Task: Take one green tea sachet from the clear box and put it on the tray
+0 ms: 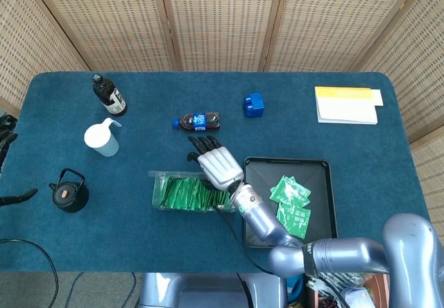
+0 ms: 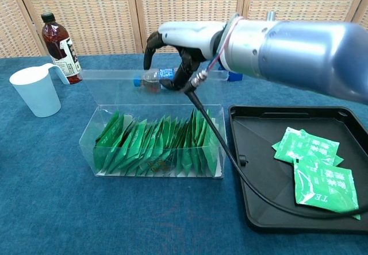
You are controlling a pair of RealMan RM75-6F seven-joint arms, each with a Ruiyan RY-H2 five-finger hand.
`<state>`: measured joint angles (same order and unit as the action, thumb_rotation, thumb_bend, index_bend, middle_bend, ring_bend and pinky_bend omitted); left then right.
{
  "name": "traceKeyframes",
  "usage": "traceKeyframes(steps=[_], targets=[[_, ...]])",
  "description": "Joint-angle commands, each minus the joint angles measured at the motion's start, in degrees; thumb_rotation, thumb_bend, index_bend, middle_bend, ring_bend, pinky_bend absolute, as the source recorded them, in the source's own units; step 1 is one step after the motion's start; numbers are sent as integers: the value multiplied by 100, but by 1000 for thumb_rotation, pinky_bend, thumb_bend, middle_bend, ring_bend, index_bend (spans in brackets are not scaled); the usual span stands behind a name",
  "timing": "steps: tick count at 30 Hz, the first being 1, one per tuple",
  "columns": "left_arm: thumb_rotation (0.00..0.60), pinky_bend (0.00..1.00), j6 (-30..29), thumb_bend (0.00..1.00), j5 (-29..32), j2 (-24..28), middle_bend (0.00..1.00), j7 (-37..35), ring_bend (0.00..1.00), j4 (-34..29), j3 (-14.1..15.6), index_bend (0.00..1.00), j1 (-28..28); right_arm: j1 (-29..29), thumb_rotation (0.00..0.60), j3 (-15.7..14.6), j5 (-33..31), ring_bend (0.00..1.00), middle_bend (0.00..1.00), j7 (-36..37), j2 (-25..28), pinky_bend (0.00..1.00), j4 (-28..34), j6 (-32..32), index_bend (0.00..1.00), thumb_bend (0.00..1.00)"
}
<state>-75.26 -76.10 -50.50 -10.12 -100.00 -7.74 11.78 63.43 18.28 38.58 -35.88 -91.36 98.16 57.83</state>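
Right hand (image 2: 175, 51) raised above clear box (image 2: 155, 143), fingers curled, nothing visible in grasp. Green tea sachets (image 2: 152, 149) upright in box. Black tray (image 2: 253, 169) holds a few sachets (image 2: 313, 163). Pick not done. Left hand (image 1: 5, 148) at edge, state unclear.
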Motion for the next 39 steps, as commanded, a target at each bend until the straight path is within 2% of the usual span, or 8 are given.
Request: traceKeyframes(steps=[1,8,19,24,29,32,35,39], targets=[[600,0,12,121,0,20,0,-76,0,27,-7,0,-3,165,600,176,-332,0,0,-115,8,0,-135,66,322,652],[600,0,94,121,-54,24,0,-149,0,59,22,0,25,385,600,300,-1005,0,0,-317,28,0,-258,105,323,652],[600,0,223,122,-87,-12,0,-115,0,73,56,0,97,625,600,346,-1610,0,0,-480,-118,0,-708,150,326,656],[600,0,222,121,-77,-12,0,-125,0,80,57,0,97,656,600,308,-1839,0,0,-509,-44,0,-686,35,398,673],[600,0,227,121,-87,-12,0,-129,0,80,62,0,104,633,600,261,-1689,0,0,-425,-11,0,-623,66,398,673],[600,0,220,121,-93,-12,0,-125,0,80,65,0,102,567,600,196,-1380,0,0,-295,27,0,-527,54,398,674],[600,0,226,121,-91,-15,0,-120,0,80,68,0,106,471,600,91,-980,0,0,-135,82,0,-403,4,398,673],[600,0,247,120,-103,-31,0,-59,0,70,83,0,123,154,600,-351,93,0,0,348,256,0,-11,-379,398,666]])
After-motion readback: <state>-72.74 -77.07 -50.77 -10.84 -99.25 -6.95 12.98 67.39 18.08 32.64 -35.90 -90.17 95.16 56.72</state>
